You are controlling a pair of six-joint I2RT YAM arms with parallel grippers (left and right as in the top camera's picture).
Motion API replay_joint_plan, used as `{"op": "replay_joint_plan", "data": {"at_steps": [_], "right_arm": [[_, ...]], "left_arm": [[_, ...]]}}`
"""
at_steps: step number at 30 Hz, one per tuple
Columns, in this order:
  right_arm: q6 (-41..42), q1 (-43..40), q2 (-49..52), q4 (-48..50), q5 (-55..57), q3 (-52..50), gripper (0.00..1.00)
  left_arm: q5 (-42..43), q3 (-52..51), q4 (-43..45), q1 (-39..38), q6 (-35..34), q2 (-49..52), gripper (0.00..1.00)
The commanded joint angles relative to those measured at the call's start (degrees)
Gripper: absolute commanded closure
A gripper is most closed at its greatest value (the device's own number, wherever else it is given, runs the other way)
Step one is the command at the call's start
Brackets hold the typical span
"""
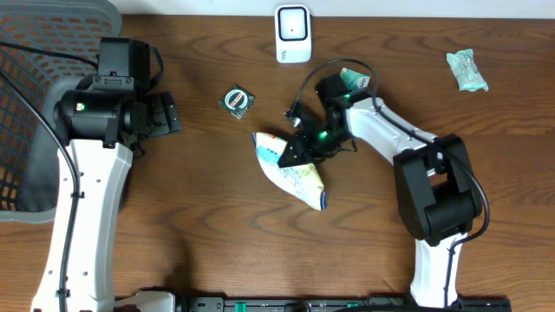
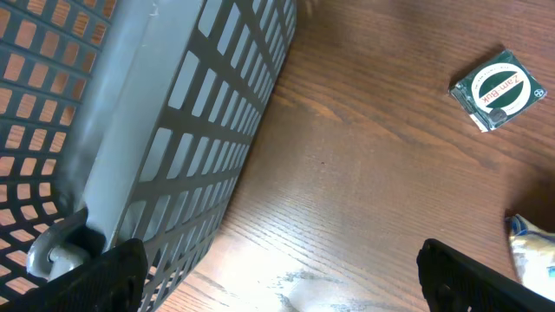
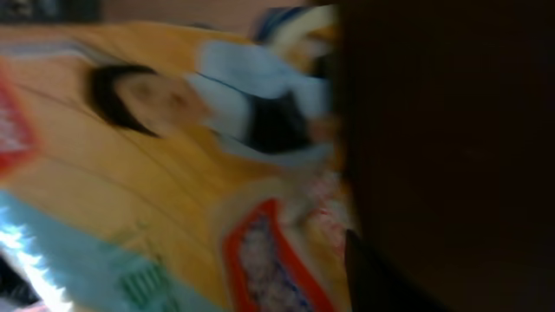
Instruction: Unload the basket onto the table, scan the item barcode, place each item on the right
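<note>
Snack bag (image 1: 295, 176) tilted up, R hand (image 1: 290, 154) on it, grip unclear, L hand (image 2: 277, 277) open by basket (image 2: 130, 130).

Grey mesh basket (image 1: 26, 104), square green packet (image 1: 237, 100), crumpled green wrapper (image 1: 467, 70)

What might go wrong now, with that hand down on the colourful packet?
The right hand sits on one end of the snack packet, so the packet may slip or flop if lifted. The scanner stands at the table's far edge, and the small square green item lies close to that path, so it may get knocked.
</note>
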Motion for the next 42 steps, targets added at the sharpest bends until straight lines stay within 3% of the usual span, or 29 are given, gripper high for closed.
{"op": "replay_joint_plan", "data": {"at_steps": [1, 9, 14, 20, 21, 22, 25, 27, 42], "right_arm": [[-0.46, -2.84, -0.42, -0.81, 10.25, 0.74, 0.48], [-1.22, -6.14, -3.43, -12.15, 26.43, 10.54, 0.41], [-2.40, -5.31, -4.39, -17.70, 27.08, 16.02, 0.37], [-2.40, -1.99, -4.39, -19.61, 27.17, 15.74, 0.29], [-2.38, -1.16, -4.39, -19.69, 27.50, 15.56, 0.31], [-2.38, -0.39, -4.39, -19.71, 28.00, 15.32, 0.40], [-2.08, 2.29, -4.39, -19.58, 31.39, 14.23, 0.83], [-0.52, 3.82, -4.39, -19.34, 34.51, 13.53, 0.98], [9.64, 8.55, -4.39, -6.56, 50.23, -2.14, 0.99]], "left_arm": [[-0.96, 0.52, -0.20, 0.31, -0.33, -0.42, 0.02], [-0.96, 0.52, -0.20, 0.31, -0.33, -0.42, 0.02], [-0.96, 0.52, -0.20, 0.31, -0.33, -0.42, 0.02], [-0.96, 0.52, -0.20, 0.31, -0.33, -0.42, 0.02], [-0.96, 0.52, -0.20, 0.31, -0.35, -0.42, 0.02], [-0.96, 0.52, -0.20, 0.31, -0.33, -0.42, 0.02], [-0.96, 0.52, -0.20, 0.31, -0.33, -0.42, 0.02], [-0.96, 0.52, -0.20, 0.31, -0.33, -0.42, 0.02], [-0.96, 0.52, -0.20, 0.31, -0.33, -0.42, 0.02]]}}
